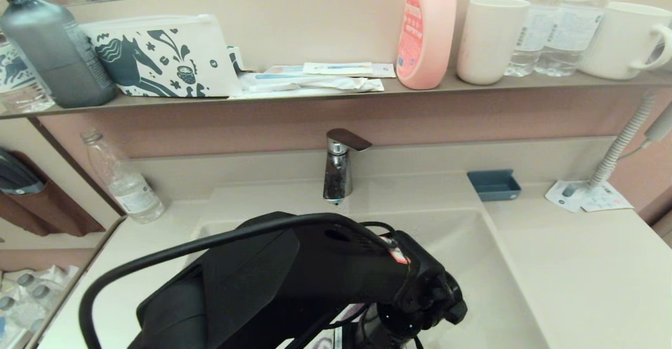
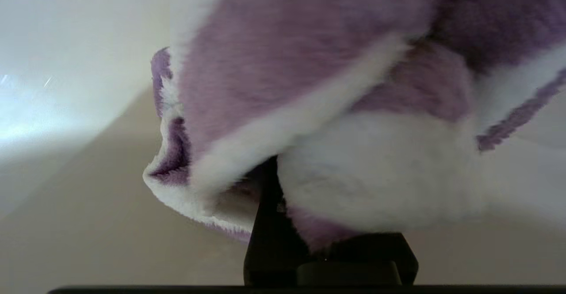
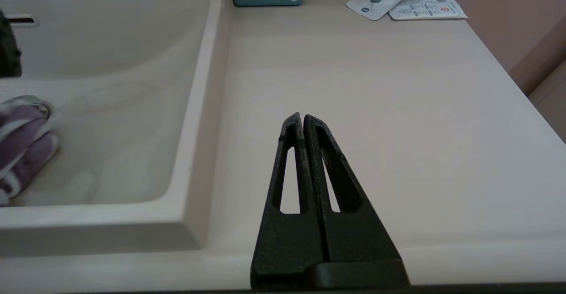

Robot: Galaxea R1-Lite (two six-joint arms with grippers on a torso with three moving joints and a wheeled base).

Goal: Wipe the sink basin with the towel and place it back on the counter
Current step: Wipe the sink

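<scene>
Towel held down in the sink basin by the left gripper, wiping under way.

The towel is pinched in the nearly closed left gripper and is bunched low inside the sink basin, close to the chrome drain; from the head view the hand is hidden under the black left arm. The right gripper is parked above the bare desk with its fingers pressed together, holding nothing. Since only a fold of cloth seems to be clamped, the towel could be dragged out of the grip on the glossy wall. The tap stands close above the arm and could be struck when the arm is lifted out.
</scene>
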